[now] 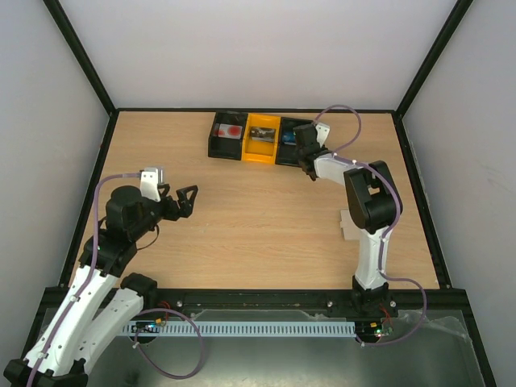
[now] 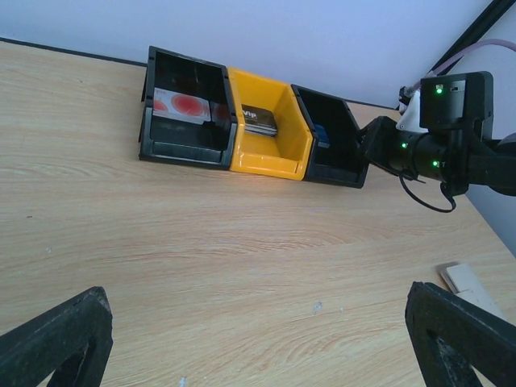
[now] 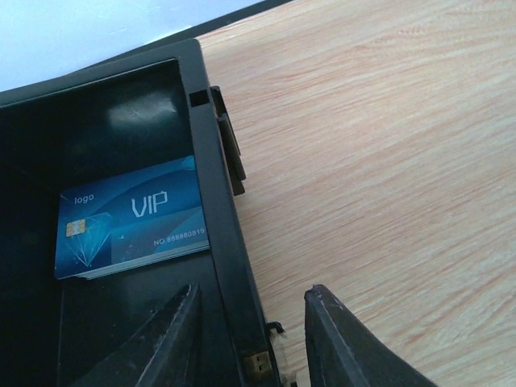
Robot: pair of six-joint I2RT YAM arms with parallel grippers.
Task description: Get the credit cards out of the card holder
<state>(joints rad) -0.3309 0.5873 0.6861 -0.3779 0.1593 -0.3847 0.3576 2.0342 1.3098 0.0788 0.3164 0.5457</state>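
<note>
— how do the arms sit on the table (image 1: pixel 266 234)?
— the right arm (image 1: pixel 367 205) rises from its base, bends at the elbow and reaches far forward to the tray (image 1: pixel 224 151). the left arm (image 1: pixel 121 218) is folded low at the left, wrist turned toward the middle.
— and the claws?
— the left gripper (image 1: pixel 187 199) is spread wide over bare wood, holding nothing. the right gripper (image 3: pixel 251 292) is parted and empty too — one finger over the inside of the tray's right black bin, the other over the wood outside its wall.
— the card holder?
— the card holder (image 2: pixel 463 278) lies flat near the right arm, well apart from the tray.
— the cards?
— a blue vip card (image 3: pixel 133 218) in the right bin, a red card (image 2: pixel 189 105) in the left, a third card (image 2: pixel 260 121) in the yellow middle.
</note>
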